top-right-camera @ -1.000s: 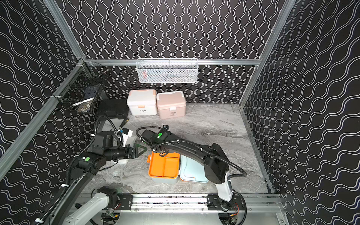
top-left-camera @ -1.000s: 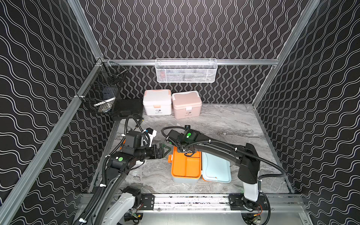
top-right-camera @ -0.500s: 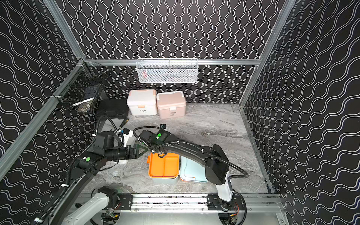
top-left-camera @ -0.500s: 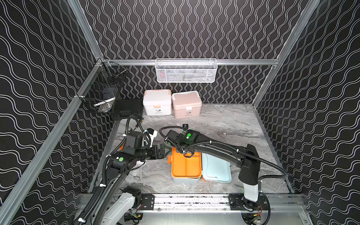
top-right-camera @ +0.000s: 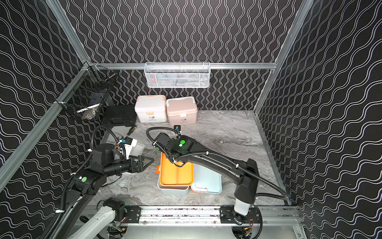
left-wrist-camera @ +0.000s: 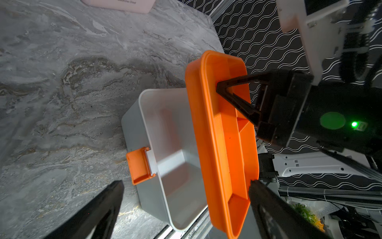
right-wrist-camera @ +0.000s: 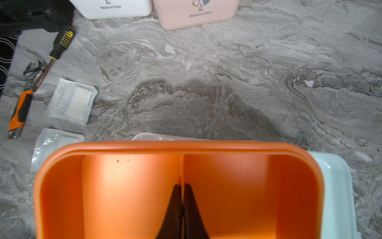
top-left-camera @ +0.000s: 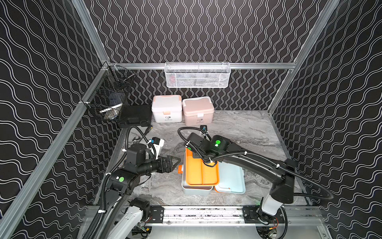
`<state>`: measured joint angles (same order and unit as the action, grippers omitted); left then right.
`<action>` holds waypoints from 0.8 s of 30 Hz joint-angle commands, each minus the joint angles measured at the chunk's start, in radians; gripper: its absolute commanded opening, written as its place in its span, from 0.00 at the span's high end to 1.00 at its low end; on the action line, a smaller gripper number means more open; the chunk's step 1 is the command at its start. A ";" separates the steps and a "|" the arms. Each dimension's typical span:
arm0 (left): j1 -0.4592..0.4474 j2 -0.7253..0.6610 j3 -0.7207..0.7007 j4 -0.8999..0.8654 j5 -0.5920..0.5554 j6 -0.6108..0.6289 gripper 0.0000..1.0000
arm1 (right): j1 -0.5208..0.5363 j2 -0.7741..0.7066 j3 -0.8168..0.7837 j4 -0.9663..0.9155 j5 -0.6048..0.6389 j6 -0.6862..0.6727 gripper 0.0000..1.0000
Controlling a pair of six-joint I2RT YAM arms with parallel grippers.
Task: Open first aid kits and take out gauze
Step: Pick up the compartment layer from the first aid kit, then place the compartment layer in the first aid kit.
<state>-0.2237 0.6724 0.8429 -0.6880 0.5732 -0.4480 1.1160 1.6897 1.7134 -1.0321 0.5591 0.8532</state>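
Observation:
The light blue first aid kit (top-left-camera: 196, 189) stands open near the table's front, its lid (top-left-camera: 231, 178) lying flat beside it. My right gripper (right-wrist-camera: 182, 185) is shut on the middle divider of the kit's orange tray (top-left-camera: 198, 171), which hangs tilted just above the box. The box inside (left-wrist-camera: 171, 144) looks bare. My left gripper (top-left-camera: 178, 162) is open beside the orange latch (left-wrist-camera: 139, 165), holding nothing. Two gauze packets (right-wrist-camera: 71, 101) (right-wrist-camera: 53, 144) lie on the table left of the kit. The white kit (top-left-camera: 167, 108) and the pink kit (top-left-camera: 198, 110) stand shut at the back wall.
A flat black case (top-left-camera: 135, 115) lies left of the white kit. A screwdriver (right-wrist-camera: 60, 44) and an orange-handled tool (right-wrist-camera: 19, 111) lie near the gauze. A white wire basket (top-left-camera: 197, 75) hangs on the back wall and a black one (top-left-camera: 109, 99) on the left wall.
My right wrist has risen with the orange tray still in its grip. The left arm has barely moved.

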 commanded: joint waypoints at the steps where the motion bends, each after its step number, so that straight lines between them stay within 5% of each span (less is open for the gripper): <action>1: -0.003 -0.018 -0.005 0.035 0.021 0.015 0.01 | 0.000 -0.125 -0.081 0.136 -0.003 -0.094 1.00; 6: -0.002 -0.030 -0.008 0.047 0.052 0.020 0.01 | -0.008 -0.383 -0.271 0.275 0.035 -0.183 1.00; 17: -0.001 -0.009 -0.017 0.070 0.096 0.021 0.01 | -0.033 -0.855 -0.515 0.173 0.315 -0.132 1.00; 24: -0.002 0.008 -0.019 0.072 0.093 0.020 0.01 | -0.033 -0.922 -0.542 0.135 0.326 -0.113 1.00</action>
<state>-0.2249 0.6758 0.8257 -0.6437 0.6540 -0.4454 1.0824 0.7612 1.1717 -0.8860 0.8585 0.7181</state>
